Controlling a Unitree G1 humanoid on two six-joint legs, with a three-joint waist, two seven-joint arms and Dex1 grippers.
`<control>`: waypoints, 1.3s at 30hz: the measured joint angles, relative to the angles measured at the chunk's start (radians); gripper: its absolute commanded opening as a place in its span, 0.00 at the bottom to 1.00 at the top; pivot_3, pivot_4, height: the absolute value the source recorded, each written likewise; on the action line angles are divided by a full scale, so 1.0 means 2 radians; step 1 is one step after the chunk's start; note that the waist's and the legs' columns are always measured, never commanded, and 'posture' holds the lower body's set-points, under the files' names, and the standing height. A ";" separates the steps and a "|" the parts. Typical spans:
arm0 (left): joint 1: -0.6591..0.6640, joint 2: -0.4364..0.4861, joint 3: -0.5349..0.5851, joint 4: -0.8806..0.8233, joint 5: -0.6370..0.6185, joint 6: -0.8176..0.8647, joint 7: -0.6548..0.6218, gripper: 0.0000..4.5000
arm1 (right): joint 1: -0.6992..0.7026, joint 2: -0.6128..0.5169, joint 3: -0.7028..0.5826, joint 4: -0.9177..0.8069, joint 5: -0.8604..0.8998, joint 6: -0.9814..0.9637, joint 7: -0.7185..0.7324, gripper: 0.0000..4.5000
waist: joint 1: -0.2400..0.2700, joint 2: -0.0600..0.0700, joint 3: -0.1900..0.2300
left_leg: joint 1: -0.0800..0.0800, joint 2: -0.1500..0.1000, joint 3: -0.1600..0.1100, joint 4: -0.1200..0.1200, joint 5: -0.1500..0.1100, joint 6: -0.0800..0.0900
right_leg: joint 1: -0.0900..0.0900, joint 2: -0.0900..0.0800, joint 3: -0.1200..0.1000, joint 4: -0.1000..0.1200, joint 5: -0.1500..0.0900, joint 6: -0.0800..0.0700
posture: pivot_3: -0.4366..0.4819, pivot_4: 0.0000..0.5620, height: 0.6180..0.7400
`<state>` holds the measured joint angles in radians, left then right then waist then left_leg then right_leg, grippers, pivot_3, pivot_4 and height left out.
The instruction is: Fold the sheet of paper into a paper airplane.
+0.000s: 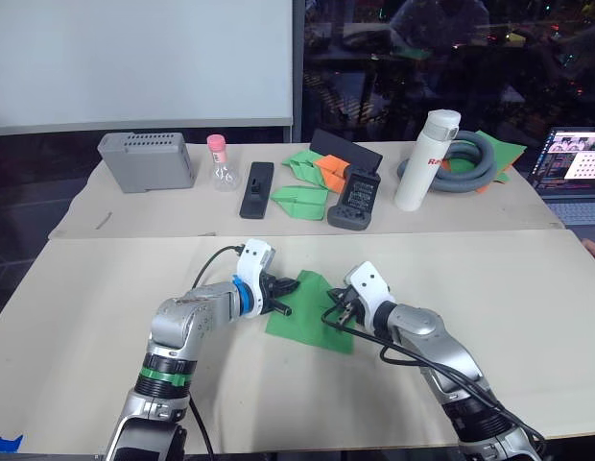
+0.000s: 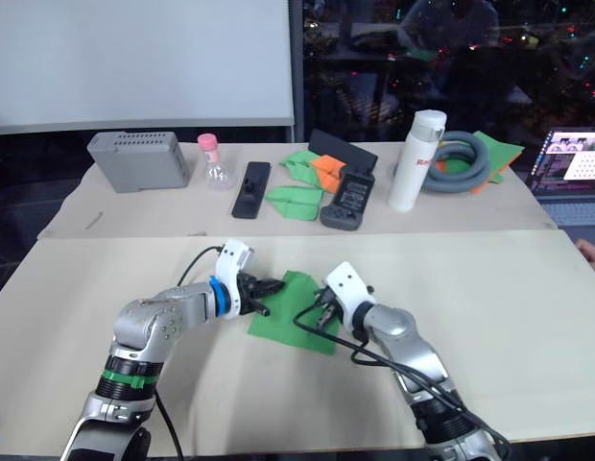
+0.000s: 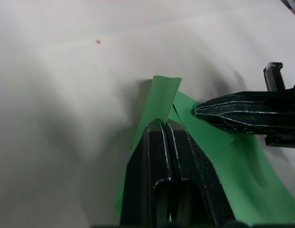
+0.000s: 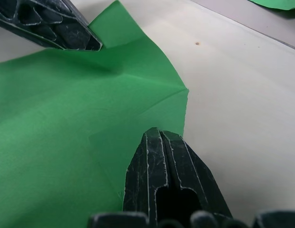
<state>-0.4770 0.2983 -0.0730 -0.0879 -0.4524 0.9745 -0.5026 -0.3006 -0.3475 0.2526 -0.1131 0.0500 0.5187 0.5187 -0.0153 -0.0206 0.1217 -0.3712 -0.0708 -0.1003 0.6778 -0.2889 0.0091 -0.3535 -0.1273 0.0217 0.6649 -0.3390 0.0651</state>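
The sheet of paper [image 1: 312, 312] lies on the beige table [image 1: 106, 279] between the two grippers, mostly flat, with its far corner lifted and curled. The left gripper [image 3: 167, 124] has its two black fingers pressed together on that raised corner, a flap of green standing up just past the fingertips. The right gripper [image 4: 159, 133] also has its fingers closed, tips resting on the paper's opposite edge, just inside a crease that runs out to a nearby corner. In the left wrist view the right gripper's closed fingers come in from the side, touching the paper close beside the left fingertips.

Well beyond both grippers, along the back of the table, stand a grey box [image 1: 146, 160], a small flask with a pink cap [image 1: 221, 163], a black remote-like bar [image 1: 257, 189], a black handheld device [image 1: 356, 200], folded green papers [image 1: 299, 197] with an orange folded paper [image 1: 330, 171] among them, and a white bottle [image 1: 427, 159] bearing red lettering that starts "Ra", the rest unreadable. A grey coiled hose [image 1: 470, 158] lies just beside the bottle, and a laptop [image 1: 571, 173] with its screen lit sits at the table's far right.
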 measured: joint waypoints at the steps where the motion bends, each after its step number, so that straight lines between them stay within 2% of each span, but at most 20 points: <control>1: 0.000 0.008 -0.013 0.000 0.011 -0.010 -0.002 0.01 | 0.000 0.000 0.000 0.000 0.000 0.000 0.000 0.00 | 0.000 0.000 0.000 | 0.000 0.000 0.000 0.000 0.000 0.000 | 0.000 0.000 0.000 0.000 0.000 0.000 | 0.48 0.27 1.00; 9: 0.005 0.010 -0.066 0.008 0.069 -0.082 -0.006 0.01 | 0.000 0.000 -0.002 0.001 -0.004 0.000 -0.004 0.00 | 0.001 0.000 0.000 | 0.000 0.000 0.000 0.000 0.000 0.000 | 0.000 0.000 0.000 0.000 0.000 0.000 | 0.48 0.27 1.00; 13: 0.012 0.038 -0.122 0.007 0.118 -0.141 -0.028 0.01 | 0.001 0.000 -0.002 -0.001 -0.004 0.000 -0.004 0.00 | 0.001 0.000 0.000 | 0.000 0.000 0.000 0.000 0.000 0.000 | 0.000 0.000 0.001 0.000 0.000 0.000 | 0.48 0.27 1.00; 25: -0.009 0.088 -0.229 0.014 0.276 -0.283 -0.068 0.01 | 0.005 -0.002 -0.003 -0.011 -0.007 0.000 -0.005 0.00 | 0.004 0.000 0.000 | 0.000 0.000 0.000 0.000 0.000 0.000 | 0.000 0.000 0.001 -0.001 0.000 0.000 | 0.48 0.27 1.00; 32: -0.011 0.080 -0.234 0.018 0.317 -0.299 -0.079 0.01 | -0.007 -0.015 -0.012 -0.012 0.000 0.007 0.017 0.00 | 0.007 0.001 0.000 | 0.000 -0.001 0.000 0.000 0.000 0.001 | 0.000 0.000 0.001 0.000 0.000 0.000 | 0.48 0.27 1.00; 39: -0.004 0.064 -0.223 0.013 0.329 -0.285 -0.084 0.01 | -0.073 0.003 -0.029 0.025 0.026 0.006 0.041 0.00 | 0.009 0.001 0.001 | 0.000 -0.001 0.000 0.000 0.000 0.001 | 0.000 0.000 0.001 0.000 0.000 0.000 | 0.48 0.27 1.00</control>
<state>-0.4845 0.4270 -0.5191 -0.0623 0.2048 0.4049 -0.6698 -0.4465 -0.3424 0.1943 -0.0634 0.1011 0.5302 0.5999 0.0031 -0.0190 0.1230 -0.3720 -0.0724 -0.1003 0.6778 -0.2894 0.0103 -0.3538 -0.1272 0.0229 0.6644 -0.3391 0.0652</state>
